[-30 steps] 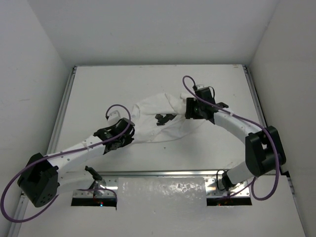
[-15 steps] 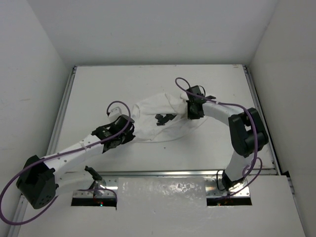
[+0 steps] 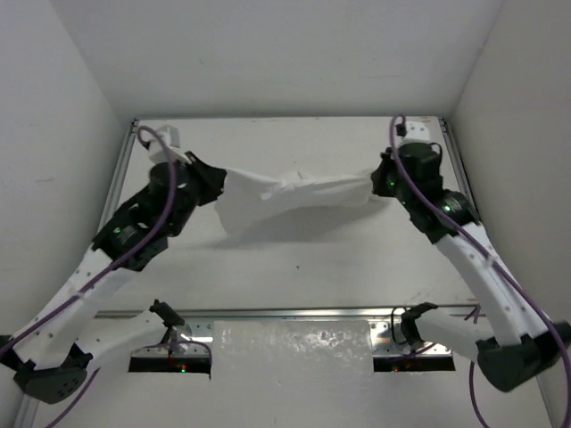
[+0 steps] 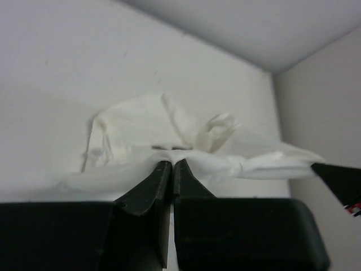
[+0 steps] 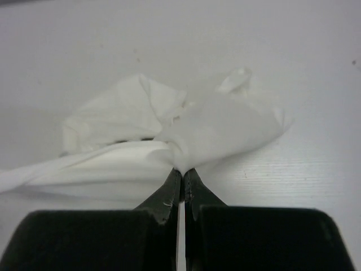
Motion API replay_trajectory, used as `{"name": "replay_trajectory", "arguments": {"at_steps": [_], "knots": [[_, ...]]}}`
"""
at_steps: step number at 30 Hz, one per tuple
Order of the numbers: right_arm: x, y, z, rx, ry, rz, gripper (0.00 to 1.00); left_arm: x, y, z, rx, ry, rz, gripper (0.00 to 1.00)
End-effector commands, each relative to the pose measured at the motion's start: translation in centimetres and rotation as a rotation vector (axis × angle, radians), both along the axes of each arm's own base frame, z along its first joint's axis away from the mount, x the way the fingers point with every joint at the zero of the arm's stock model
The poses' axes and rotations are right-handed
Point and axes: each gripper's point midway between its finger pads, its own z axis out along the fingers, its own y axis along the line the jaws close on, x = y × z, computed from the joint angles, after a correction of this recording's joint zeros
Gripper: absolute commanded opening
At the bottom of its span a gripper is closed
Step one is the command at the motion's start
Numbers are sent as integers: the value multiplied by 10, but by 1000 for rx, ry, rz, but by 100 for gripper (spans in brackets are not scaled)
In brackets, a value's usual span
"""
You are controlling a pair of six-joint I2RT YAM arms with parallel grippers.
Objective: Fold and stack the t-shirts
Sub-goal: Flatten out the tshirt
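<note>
A white t-shirt hangs stretched in the air between my two grippers, sagging in the middle above its shadow on the table. My left gripper is shut on its left end, and in the left wrist view the cloth bunches at the closed tips. My right gripper is shut on the right end; the right wrist view has the fabric pinched at the tips. The black chest mark is hidden in the folds.
The white tabletop has metal rails along its left and right sides. White walls close in the back and both sides. A foil-like strip lies at the near edge between the arm bases.
The right gripper closed on the shirt's right side. Both arms then rose and swung apart, lifting the crumpled shirt off the table and stretching it between them.
</note>
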Motion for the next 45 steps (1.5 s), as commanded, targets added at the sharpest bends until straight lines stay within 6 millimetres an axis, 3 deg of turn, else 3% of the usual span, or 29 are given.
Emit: {"name": "replay_trajectory", "arguments": {"at_steps": [1, 5, 8, 11, 15, 16, 17, 18, 20, 21, 23, 24, 25, 26, 27, 28, 29, 30, 32, 33, 34, 35, 37, 38, 39, 41, 42, 43, 45], "knots": [[-33, -26, 59, 2, -124, -51, 0, -17, 24, 80, 14, -212, -20, 0], [-72, -45, 112, 53, -251, -69, 0, -54, 34, 165, -94, -440, -98, 0], [-93, -48, 139, 86, -309, -38, 0, -83, 36, 213, -146, -566, -184, 0], [-102, -45, 154, 101, -320, 0, 0, -101, 28, 241, -169, -627, -275, 0], [-87, -40, 158, 58, -300, 18, 0, -90, 23, 261, -174, -644, -261, 0], [-81, -36, 159, 52, -287, 25, 0, -81, 23, 257, -167, -613, -236, 0], [-63, -28, 143, 25, -223, 38, 0, -68, 29, 253, -153, -579, -161, 0], [-55, -22, 136, 16, -199, 51, 0, -44, 21, 240, -125, -511, -123, 0], [-33, -15, 114, 2, -172, 46, 0, -22, 24, 226, -92, -422, -29, 0], [-20, -11, 97, -16, -135, 40, 0, 6, 11, 200, -30, -336, -10, 0], [2, -6, 74, -43, -118, 38, 0, 31, 9, 194, 22, -301, 61, 0], [18, -1, 52, -69, -66, 38, 0, 62, -4, 164, 112, -216, 81, 0], [31, 5, 46, -70, -70, 47, 0, 76, -1, 172, 121, -219, 120, 0], [42, 6, 36, -83, -47, 47, 0, 92, -6, 164, 143, -191, 117, 0], [58, 13, 11, -99, 15, 55, 0, 127, -13, 130, 199, -106, 118, 0], [64, 27, 0, -65, 43, 118, 0, 141, -18, 129, 203, -109, 106, 0], [67, 35, -11, -58, 68, 154, 0, 163, -32, 102, 230, -63, 65, 0], [66, 44, -34, -47, 123, 194, 4, 174, -28, 93, 243, -52, 79, 0], [51, 75, -52, 54, 148, 359, 47, 188, -22, 62, 278, 16, 106, 0], [33, 79, -88, 84, 213, 399, 65, 190, -13, 51, 280, 47, 133, 0], [36, 89, -90, 134, 174, 427, 66, 190, -7, 41, 290, 71, 160, 0], [33, 89, -106, 139, 195, 421, 66, 182, 2, 24, 305, 112, 178, 0], [34, 90, -150, 136, 267, 414, 63, 172, 16, 11, 275, 131, 236, 0], [36, 92, -162, 133, 290, 421, 61, 158, 25, 24, 243, 98, 261, 0], [38, 103, -164, 159, 318, 460, 60, 152, 31, 0, 224, 128, 284, 0], [33, 115, -187, 136, 383, 496, 60, 135, 39, 8, 186, 90, 291, 0], [30, 120, -190, 123, 386, 508, 60, 129, 43, -4, 191, 111, 306, 0], [23, 130, -192, 110, 384, 536, 62, 124, 48, -4, 193, 112, 320, 0], [11, 131, -200, 78, 401, 527, 62, 111, 62, -4, 210, 120, 364, 0]]}}
